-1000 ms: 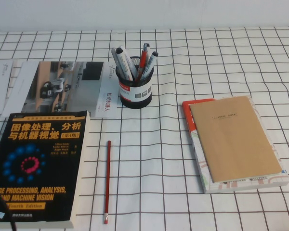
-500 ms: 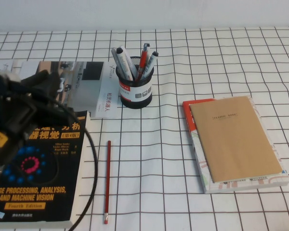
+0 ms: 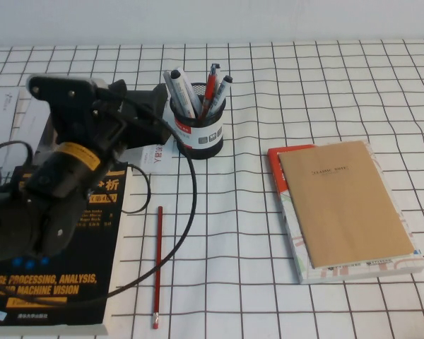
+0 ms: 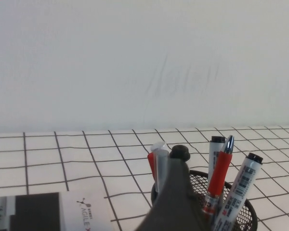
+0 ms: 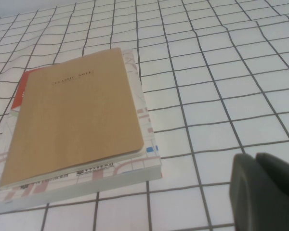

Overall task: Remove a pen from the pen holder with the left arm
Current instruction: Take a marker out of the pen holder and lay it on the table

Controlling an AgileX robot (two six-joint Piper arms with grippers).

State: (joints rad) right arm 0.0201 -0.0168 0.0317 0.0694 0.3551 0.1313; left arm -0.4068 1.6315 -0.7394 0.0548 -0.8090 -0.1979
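The black mesh pen holder (image 3: 200, 138) stands at the back middle of the checked cloth. It holds white markers (image 3: 182, 90), a red pen (image 3: 210, 86) and another marker (image 3: 222, 87). My left gripper (image 3: 167, 113) is right beside the holder's left side, open, with nothing between its fingers. The left wrist view shows one dark finger (image 4: 173, 192) in front of the holder (image 4: 248, 214), the red pen (image 4: 218, 175) and a white marker (image 4: 242, 190) just past it. My right gripper (image 5: 266, 192) is shut and empty, low over the cloth near the brown notebook (image 5: 72, 115).
A black textbook (image 3: 63, 282) lies at the front left under my left arm, a red pencil (image 3: 157, 265) beside it. A brochure (image 3: 157, 152) lies left of the holder. The brown notebook on a book stack (image 3: 339, 205) sits right.
My left arm has come in from the lower left and swung up to the pen holder's left side. Its jaws have gone from shut to open. Pens and holder have not moved.
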